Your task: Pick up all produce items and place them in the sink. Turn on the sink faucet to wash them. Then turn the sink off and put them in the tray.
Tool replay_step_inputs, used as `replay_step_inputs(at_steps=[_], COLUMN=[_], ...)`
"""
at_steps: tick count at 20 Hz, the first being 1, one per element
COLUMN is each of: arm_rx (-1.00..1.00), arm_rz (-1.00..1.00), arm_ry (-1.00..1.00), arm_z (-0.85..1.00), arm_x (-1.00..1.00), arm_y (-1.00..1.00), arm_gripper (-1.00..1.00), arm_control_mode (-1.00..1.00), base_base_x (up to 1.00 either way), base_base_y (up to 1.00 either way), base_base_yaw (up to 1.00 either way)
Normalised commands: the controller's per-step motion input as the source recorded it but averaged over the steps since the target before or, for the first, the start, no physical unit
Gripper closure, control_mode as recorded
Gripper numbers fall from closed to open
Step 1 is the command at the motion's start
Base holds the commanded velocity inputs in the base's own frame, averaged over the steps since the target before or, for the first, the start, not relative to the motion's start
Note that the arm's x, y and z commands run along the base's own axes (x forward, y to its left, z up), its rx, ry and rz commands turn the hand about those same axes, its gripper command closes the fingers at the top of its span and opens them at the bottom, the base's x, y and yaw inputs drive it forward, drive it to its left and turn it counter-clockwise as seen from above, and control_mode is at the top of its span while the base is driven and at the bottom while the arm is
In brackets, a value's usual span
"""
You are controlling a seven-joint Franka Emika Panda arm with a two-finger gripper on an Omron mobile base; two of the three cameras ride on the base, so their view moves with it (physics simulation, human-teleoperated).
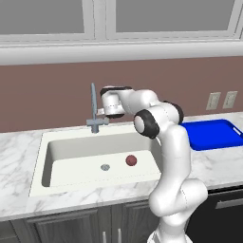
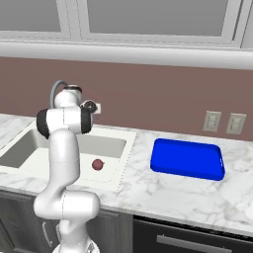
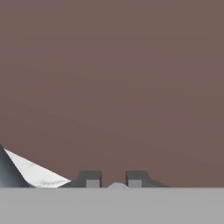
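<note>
Lying in the sink (image 1: pixel 50 156) beside the drain (image 1: pixel 105 167) — a round fruit (image 1: pixel 131 161); tray (image 1: pixel 209 134) holds nothing; fingers (image 3: pixel 92 179) apart — at the tap (image 1: pixel 95 114).

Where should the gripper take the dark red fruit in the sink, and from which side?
Judging by its round shape, grip the fruit across its widest middle, coming straight down from above. It lies alone on the sink floor beside the drain, so the basin walls block sideways approaches.

small maroon fruit (image 1: pixel 131 160) lies in the off-white sink (image 1: pixel 57 147), beside the drain; blue tray (image 1: pixel 211 134) right.
</note>
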Motion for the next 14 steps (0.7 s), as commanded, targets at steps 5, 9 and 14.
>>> replay_step_inputs(at_steps=[5, 9, 14], arm_rx=[0.00, -0.01, -0.02], arm_rz=[0.00, 0.00, 0.00], arm_ry=[-0.06, -0.01, -0.02], arm_z=[0.03, 0.16, 0.20], arm_x=[0.00, 0.00, 0.00], arm_y=[0.00, 0.00, 0.00], arm_gripper=[-1.00, -1.00, -1.00], arm_control_mode=[-1.00, -1.00, -1.00], base_base_x=[0.00, 0.00, 0.00], base_base_y=[0.00, 0.00, 0.00], base_base_yaw=[0.00, 0.00, 0.00])
